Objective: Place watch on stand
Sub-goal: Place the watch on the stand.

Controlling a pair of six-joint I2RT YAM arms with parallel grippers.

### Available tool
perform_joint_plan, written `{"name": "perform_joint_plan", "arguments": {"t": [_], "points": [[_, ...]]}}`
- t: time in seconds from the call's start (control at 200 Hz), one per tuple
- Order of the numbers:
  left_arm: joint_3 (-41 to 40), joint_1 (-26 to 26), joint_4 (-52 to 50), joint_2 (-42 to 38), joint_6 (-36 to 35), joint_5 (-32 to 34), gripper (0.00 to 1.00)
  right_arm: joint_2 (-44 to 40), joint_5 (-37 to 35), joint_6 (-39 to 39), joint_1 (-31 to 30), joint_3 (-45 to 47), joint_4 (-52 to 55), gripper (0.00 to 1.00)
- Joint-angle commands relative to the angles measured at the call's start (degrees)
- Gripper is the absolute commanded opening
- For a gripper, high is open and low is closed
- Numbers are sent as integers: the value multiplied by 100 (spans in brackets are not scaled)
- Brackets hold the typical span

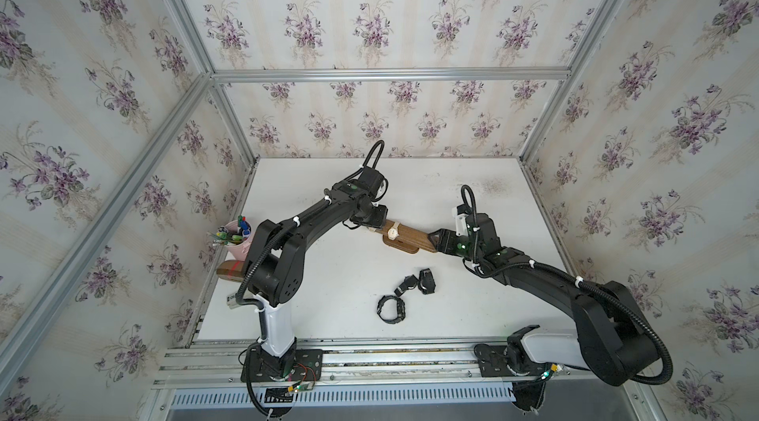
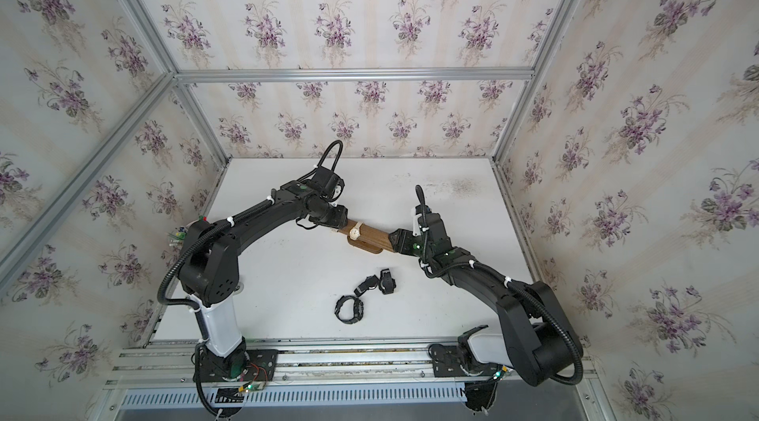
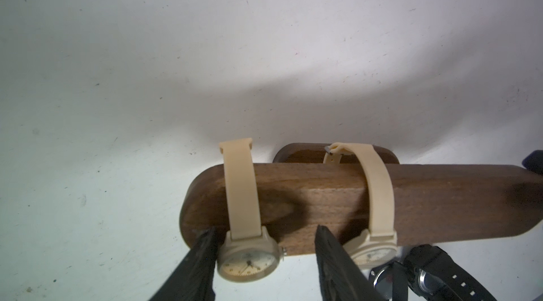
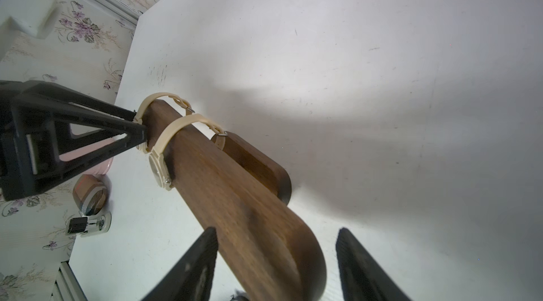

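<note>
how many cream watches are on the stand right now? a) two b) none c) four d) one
a: the left wrist view shows two looped over the stand, an end watch and an inner watch.

Reaches both arms forward with elbows bent and wrists turned inward. Points left gripper (image 3: 264,258) toward right gripper (image 4: 277,267), tips facing, well apart. Holds both pairs of jaws parted, with a clear gap between the fingers of each.
</note>
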State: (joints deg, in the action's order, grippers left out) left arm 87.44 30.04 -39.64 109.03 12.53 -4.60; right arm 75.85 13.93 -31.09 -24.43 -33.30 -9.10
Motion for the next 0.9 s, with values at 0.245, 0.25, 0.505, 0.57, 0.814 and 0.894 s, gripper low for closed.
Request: {"name": "perform_joint_plan", "arguments": {"t": [0.245,0.25,0.505,0.57,0.814,0.894], "points": [[38,44,-15,26,-154,-199,56,-407,-450,-143,-38,-14,678,74],[42,45,-16,24,-155,-199,56,-410,-442,-152,-42,-3,684,74],[77,43,0,-5,-164,-94,57,-903,-620,-399,-500,269,928,76],[93,45,10,18,-157,-72,58,-923,-620,-434,-527,321,920,74],[212,46,35,98,-172,-75,59,-689,-509,-433,-598,303,740,64],[272,40,-23,160,-188,-83,59,-621,-533,-401,-598,248,726,60]]}}
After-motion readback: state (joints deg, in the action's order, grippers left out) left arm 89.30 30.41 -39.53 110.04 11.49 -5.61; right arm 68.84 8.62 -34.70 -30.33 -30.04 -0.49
